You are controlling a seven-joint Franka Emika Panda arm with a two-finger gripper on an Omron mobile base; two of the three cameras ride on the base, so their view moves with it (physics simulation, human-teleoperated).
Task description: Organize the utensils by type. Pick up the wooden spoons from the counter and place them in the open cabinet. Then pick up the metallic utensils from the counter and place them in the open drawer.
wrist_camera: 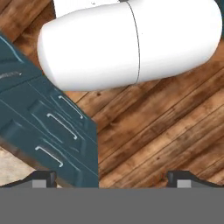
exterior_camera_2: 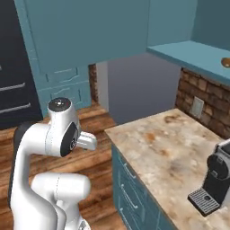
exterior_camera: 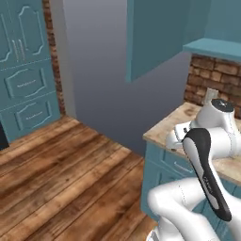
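At the far left stand tall teal cabinet fronts (exterior_camera: 23, 70) with raised panel mouldings and slim metal handles; in the right base view a dark grey fridge (exterior_camera_2: 11, 67) with pale bar handles sits beside them. A strip of red-brown brick (exterior_camera: 52, 56) edges a flat grey wall (exterior_camera: 99, 80). The floor (exterior_camera: 61, 174) is glossy wooden planking, warm brown with dark grain, running diagonally.

Right of the wall hangs the cabinet (exterior_camera_2: 90, 31), its plain flat teal door swung open, and its smooth teal shelf (exterior_camera_2: 193, 56) reaches out to the right. At the shelf's far right edge a small rounded orange-brown shape (exterior_camera_2: 226, 62) rests on it, too cut off to identify.

Below lies the counter (exterior_camera_2: 157, 143), a beige marbled stone slab with rust-brown patches and a squared edge, bare where visible apart from a dark coffee machine (exterior_camera_2: 215, 184) with a grated drip tray at its near right. No utensils are visible on it. Teal drawer fronts (exterior_camera_2: 130, 188) with thin silver handles sit beneath. Behind it runs a rough brick backsplash (exterior_camera_2: 202, 103) carrying a pale wall socket (exterior_camera_2: 196, 107).

The gripper (wrist_camera: 112, 177) points down at the floor beside the drawer fronts (wrist_camera: 48, 127), its two dark tips set wide apart, released and holding nothing.
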